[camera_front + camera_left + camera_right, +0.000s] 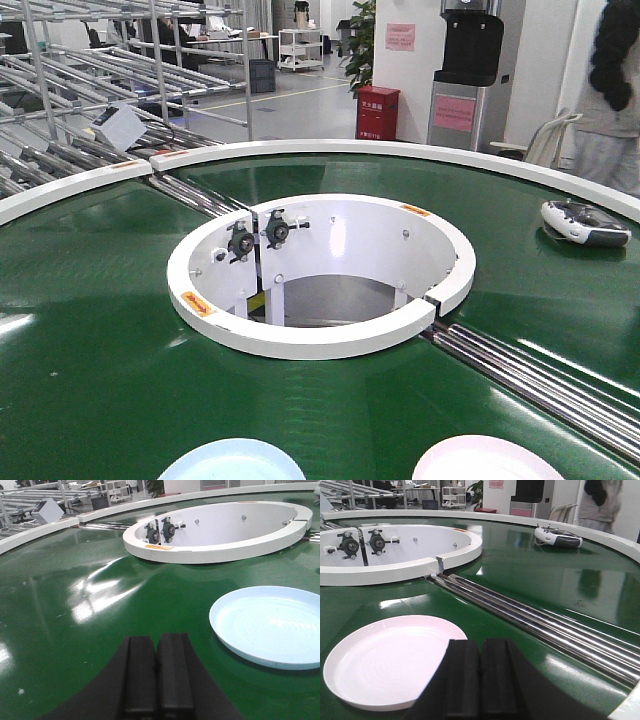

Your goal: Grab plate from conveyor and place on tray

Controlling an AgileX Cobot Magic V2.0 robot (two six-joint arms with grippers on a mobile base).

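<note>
The ring-shaped dark green conveyor belt [100, 330] fills all three views, its white round central well [300, 345] in the middle of the front view. Two plates lie flat on the belt at the bottom edge of that view: a round pale blue plastic plate [232, 462] at lower left and a round pale pink plastic plate [490, 462] at lower right. In the left wrist view the blue plate sits at the right of the frame, off to the side of the black left gripper [157, 645], whose two fingers are pressed together with nothing between them. The black right gripper [480, 647] is likewise closed on nothing, low in its frame, overlapping the pink plate's right edge; whether it touches I cannot tell. I cannot make out the cream tray in any view, so its place is unknown.

No grasp has begun, by my judgement. Closed tips meeting a rim would shove a plate across the slick belt, so the jaws must open first. If the belt runs, the pink plate could drift toward the steel rollers [535, 620] at centre right. A shallow rim lying flat gives little to pinch and may slip out. The white and grey handset [585, 222] at the right edge is well apart — no concern
</note>
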